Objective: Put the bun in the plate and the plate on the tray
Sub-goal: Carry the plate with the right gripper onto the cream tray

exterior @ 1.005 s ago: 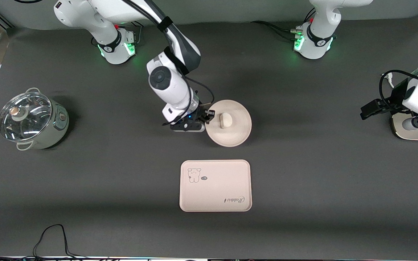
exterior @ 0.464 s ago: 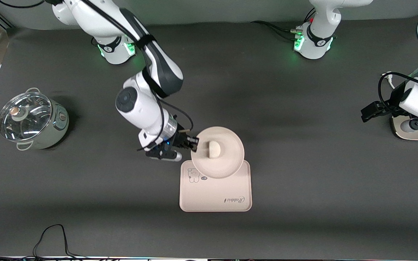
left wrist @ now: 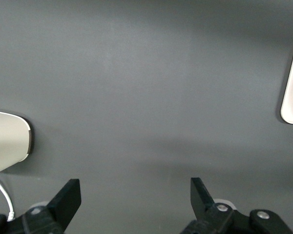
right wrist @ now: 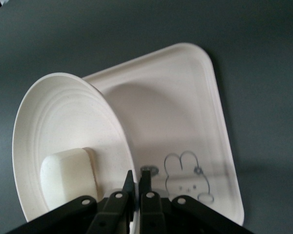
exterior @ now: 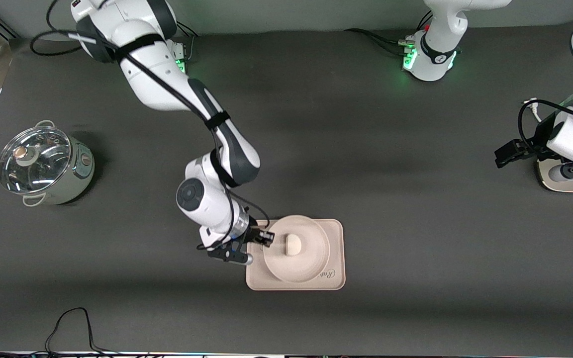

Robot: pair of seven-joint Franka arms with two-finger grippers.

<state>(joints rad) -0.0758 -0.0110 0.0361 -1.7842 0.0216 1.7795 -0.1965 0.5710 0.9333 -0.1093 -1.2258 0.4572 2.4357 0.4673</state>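
Pinching the rim of the round cream plate [exterior: 297,248] at its nine o'clock edge, the right tool [exterior: 265,237] holds it over the pink rabbit-printed tray [exterior: 334,253]. The pale half-round bun [exterior: 292,244] sits mid-plate. The left tool [left wrist: 132,204] waits, spread wide, above bare tabletop [exterior: 416,199].

Plate [exterior: 306,258] covers most of the tray [exterior: 335,253]; pot [exterior: 43,166] stands well apart, seemingly no obstacle.

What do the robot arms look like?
Both arms are glossy white with dark grey joint sections. Black cables run along them, and green lights glow at their round bases. The right gripper and left gripper have black fingers, with small silver screws.
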